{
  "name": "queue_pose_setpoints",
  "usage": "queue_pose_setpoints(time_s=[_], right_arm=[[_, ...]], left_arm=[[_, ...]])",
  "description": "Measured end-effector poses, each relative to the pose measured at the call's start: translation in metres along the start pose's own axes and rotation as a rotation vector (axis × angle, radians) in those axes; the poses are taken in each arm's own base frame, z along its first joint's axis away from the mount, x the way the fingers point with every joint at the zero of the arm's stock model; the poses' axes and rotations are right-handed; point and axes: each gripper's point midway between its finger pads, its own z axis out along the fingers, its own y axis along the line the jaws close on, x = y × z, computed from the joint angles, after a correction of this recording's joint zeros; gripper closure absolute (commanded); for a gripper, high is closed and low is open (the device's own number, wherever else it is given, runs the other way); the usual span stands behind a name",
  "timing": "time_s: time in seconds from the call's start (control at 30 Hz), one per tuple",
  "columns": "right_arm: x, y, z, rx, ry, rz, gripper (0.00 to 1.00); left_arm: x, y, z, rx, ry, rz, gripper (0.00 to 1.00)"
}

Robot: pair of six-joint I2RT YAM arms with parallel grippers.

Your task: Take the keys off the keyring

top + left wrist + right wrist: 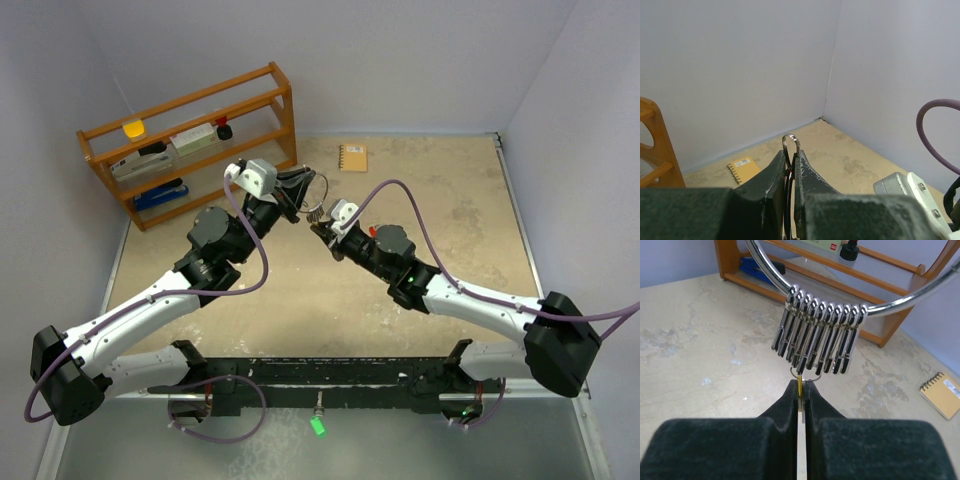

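My left gripper (300, 196) is shut on the keyring (318, 188) and holds it in the air above the table. In the left wrist view the ring's thin silver loop (791, 140) pokes up between the closed fingertips of that gripper (791, 159). In the right wrist view the keyring (900, 302) arcs overhead with a row of several silver clips (815, 335) hanging from it. My right gripper (801, 388) is shut on a yellow-headed key (800, 384) that hangs by a small ring under those clips. Seen from above, the right gripper (322, 229) sits just below the ring.
A wooden rack (190, 140) with small items stands at the back left and shows behind the ring (880, 270). A small orange notebook (352, 157) lies near the back wall (743, 169) (942, 395). Walls close in on three sides.
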Motion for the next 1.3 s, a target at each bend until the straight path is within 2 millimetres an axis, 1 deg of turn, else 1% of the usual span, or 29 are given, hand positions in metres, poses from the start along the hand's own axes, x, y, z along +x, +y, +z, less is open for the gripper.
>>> queue_pose_setpoints(time_s=[0.07,0.17,0.23,0.27,0.33,0.43,0.53,0.6,0.67,0.77,0.83,0.9,1.03,1.1,1.2,1.3], right_arm=[[0.0,-0.001,-0.001,0.004,0.004,0.0,1.0],[0.0,-0.004,-0.006,0.023,0.019,0.0,1.0],[-0.004,-0.01,-0.013,0.049,0.027,-0.004,1.0],[-0.005,-0.013,-0.017,0.061,0.033,-0.007,1.0],[-0.006,-0.02,-0.026,0.098,0.058,-0.017,1.0],[-0.002,-0.033,-0.037,0.157,0.128,-0.044,1.0],[0.0,-0.044,-0.045,0.204,0.183,-0.079,1.0],[-0.003,-0.05,-0.05,0.229,0.203,-0.101,1.0],[-0.009,-0.055,-0.053,0.245,0.214,-0.117,1.0],[-0.021,-0.061,-0.056,0.262,0.219,-0.134,1.0],[-0.03,-0.063,-0.056,0.264,0.215,-0.142,1.0],[-0.038,-0.064,-0.057,0.264,0.213,-0.147,1.0],[-0.055,-0.069,-0.057,0.274,0.215,-0.159,1.0],[-0.057,-0.07,-0.057,0.278,0.224,-0.165,1.0],[-0.053,-0.068,-0.057,0.278,0.245,-0.174,1.0],[-0.048,-0.068,-0.058,0.277,0.27,-0.183,1.0]], left_arm=[[0.0,0.003,0.0,-0.014,-0.001,0.008,1.0],[0.001,0.01,0.0,-0.052,0.002,0.028,0.79],[0.002,0.019,-0.001,-0.095,0.011,0.052,0.62],[0.002,0.025,-0.002,-0.127,0.02,0.069,0.59],[0.003,0.036,-0.004,-0.182,0.036,0.098,0.56],[0.005,0.052,-0.008,-0.266,0.062,0.137,0.54],[0.011,0.059,-0.013,-0.306,0.081,0.146,0.53],[0.018,0.06,-0.017,-0.309,0.09,0.148,0.54],[0.024,0.06,-0.02,-0.299,0.102,0.15,0.53],[0.033,0.053,-0.02,-0.255,0.113,0.15,0.48],[0.037,0.047,-0.02,-0.218,0.111,0.146,0.44],[0.044,0.039,-0.02,-0.168,0.11,0.143,0.41],[0.06,0.023,-0.023,-0.07,0.112,0.125,0.4],[0.064,0.016,-0.025,-0.033,0.101,0.107,0.4],[0.066,0.008,-0.027,0.007,0.069,0.078,0.39],[0.067,0.002,-0.03,0.038,0.04,0.047,0.34]])
